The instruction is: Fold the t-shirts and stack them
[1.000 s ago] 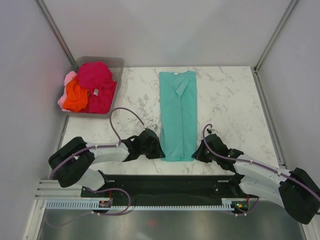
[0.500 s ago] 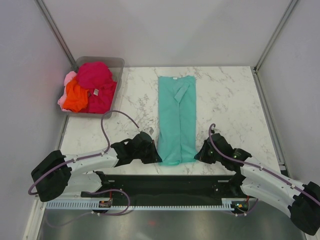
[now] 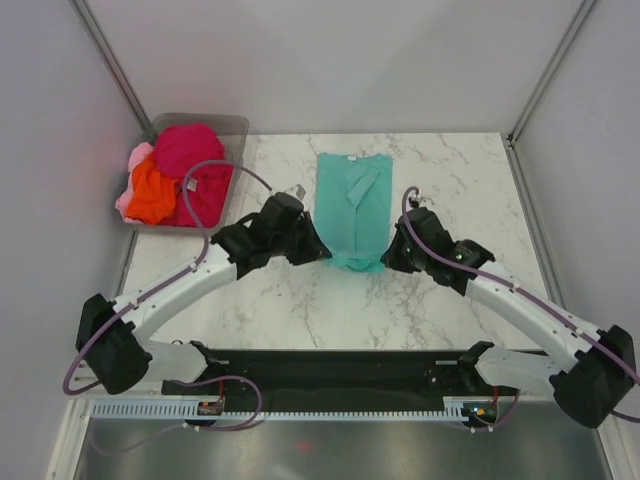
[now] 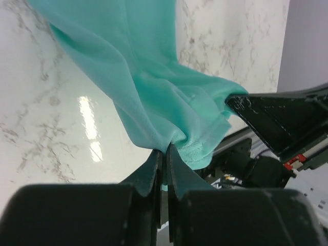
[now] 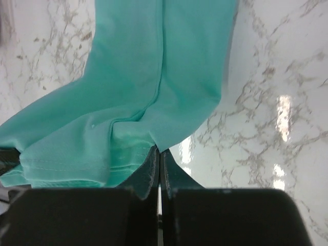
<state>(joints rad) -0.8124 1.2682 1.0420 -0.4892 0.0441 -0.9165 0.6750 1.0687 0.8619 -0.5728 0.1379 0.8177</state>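
The teal-turquoise t-shirt (image 3: 352, 205) lies lengthwise on the marble table, folded narrow, its near hem lifted and carried toward the collar. My left gripper (image 3: 322, 254) is shut on the hem's left corner (image 4: 169, 138). My right gripper (image 3: 386, 258) is shut on the hem's right corner (image 5: 154, 138). The hem sags between them above the table. The magenta-red t-shirt (image 3: 190, 160), the orange t-shirt (image 3: 152, 195) and the light pink t-shirt (image 3: 135, 160) lie heaped in the clear plastic bin (image 3: 235, 125) at the far left.
Bare marble table (image 3: 450, 190) lies right of the teal shirt and in front of it. Metal frame posts stand at the far corners. The black base rail (image 3: 330, 365) runs along the near edge.
Both grippers have lifted the teal shirt's near hem and carried it away from the near edge toward the collar. The shirt's visible length has shortened.
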